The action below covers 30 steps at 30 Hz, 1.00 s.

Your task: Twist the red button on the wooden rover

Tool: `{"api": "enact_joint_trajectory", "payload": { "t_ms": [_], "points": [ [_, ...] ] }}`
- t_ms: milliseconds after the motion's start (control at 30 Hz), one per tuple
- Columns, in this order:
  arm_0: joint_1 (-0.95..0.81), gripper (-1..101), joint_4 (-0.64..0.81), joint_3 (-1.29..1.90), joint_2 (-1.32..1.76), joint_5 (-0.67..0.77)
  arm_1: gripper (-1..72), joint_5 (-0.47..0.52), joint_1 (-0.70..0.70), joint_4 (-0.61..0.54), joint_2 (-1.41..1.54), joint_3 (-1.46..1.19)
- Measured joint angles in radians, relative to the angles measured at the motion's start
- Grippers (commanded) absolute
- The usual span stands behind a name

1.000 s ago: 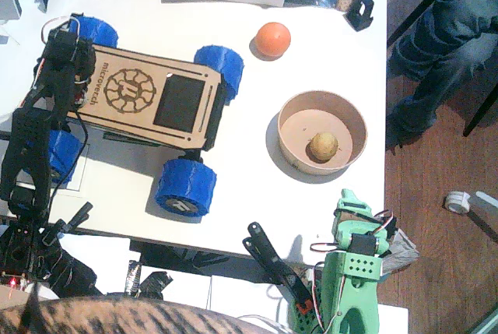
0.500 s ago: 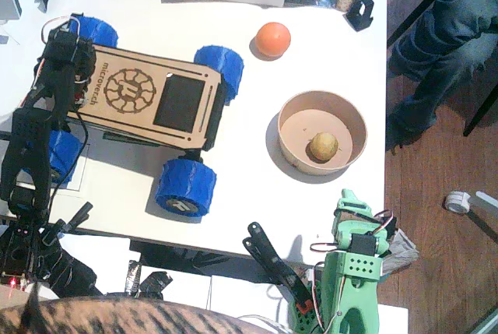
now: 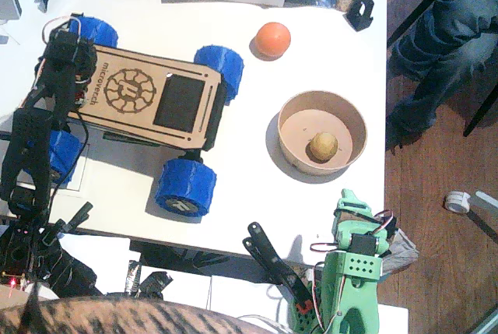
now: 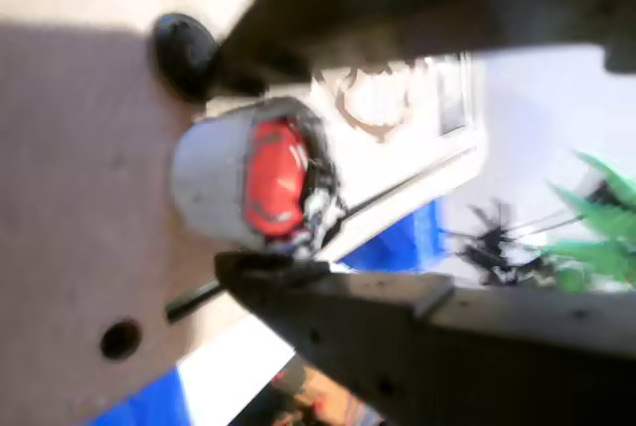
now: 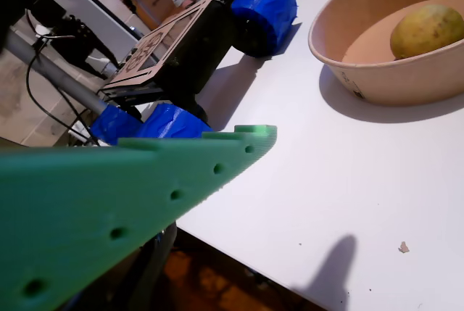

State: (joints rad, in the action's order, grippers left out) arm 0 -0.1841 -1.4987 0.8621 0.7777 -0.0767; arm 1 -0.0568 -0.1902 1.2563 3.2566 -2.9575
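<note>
The left gripper (image 4: 283,193), black, pinched the red button (image 4: 273,178) between its dark jaws at the left end of the wooden rover (image 3: 148,100); its arm reached up along the table's (image 3: 327,61) left edge. The right gripper (image 3: 350,203), green, rested at the near edge by the bowl (image 3: 289,155); whether its jaws were spread I could not tell.

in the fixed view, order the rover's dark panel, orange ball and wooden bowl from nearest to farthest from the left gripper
From the left gripper, at the rover's left end:
1. Dark panel, on the rover's deck, just right of it.
2. Orange ball, farther right, toward the table's far edge.
3. Wooden bowl, farthest right, holding a yellowish fruit.
</note>
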Motion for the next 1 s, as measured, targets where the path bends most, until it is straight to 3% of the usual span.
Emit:
{"api": "enact_joint_trajectory", "payload": {
  "t_ms": [100, 767, 1000],
  "points": [
    [-0.009, 0, 0.000, 0.002, -0.002, 0.000, 20.4, 0.000, 0.000, 0.000, 0.000, 0.000],
    [-0.009, 0, -0.002, 0.002, -0.002, -0.002, 20.4, 0.000, 0.000, 0.000, 0.000, 0.000],
    [-0.021, 0, -0.031, 0.000, -0.002, -0.120, 20.4, 0.000, 0.000, 0.000, 0.000, 0.000]
  ]
}}
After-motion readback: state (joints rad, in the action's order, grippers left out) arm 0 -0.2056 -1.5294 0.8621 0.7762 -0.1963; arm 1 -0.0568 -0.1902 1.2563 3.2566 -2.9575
